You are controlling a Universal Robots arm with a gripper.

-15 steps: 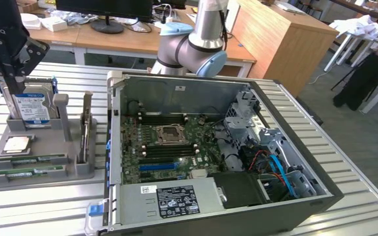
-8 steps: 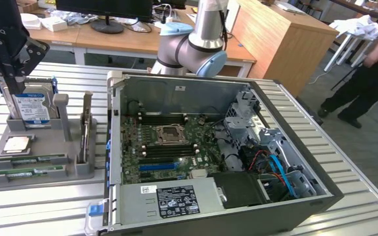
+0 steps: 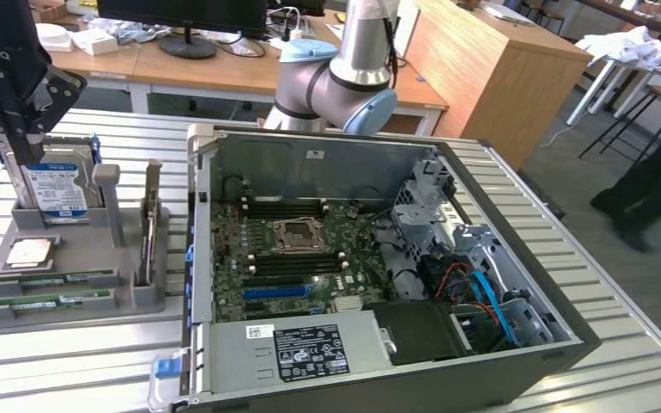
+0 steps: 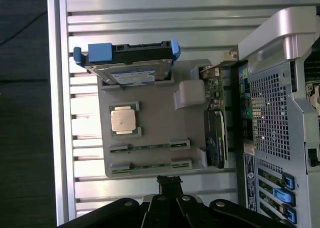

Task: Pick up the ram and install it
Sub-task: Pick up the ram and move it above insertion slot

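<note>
Shut, empty jaws hover clear above the grey tray [image 4: 150, 113], ram [image 4: 150, 166] lying along its edge

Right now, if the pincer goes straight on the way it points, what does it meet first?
Most likely the ram lying at the edge of the grey holder: the shut pincer points down just beside it. Depth is unclear, so it might meet the slatted table instead.

Green ram [image 3: 49, 299], grey holder [image 4: 160, 123], blue-labelled silver hard drive [image 3: 55, 191], silver processor chip [image 3: 28, 252], ribbed silver bench [image 3: 66, 361], black pincer [image 4: 169, 180].
</note>
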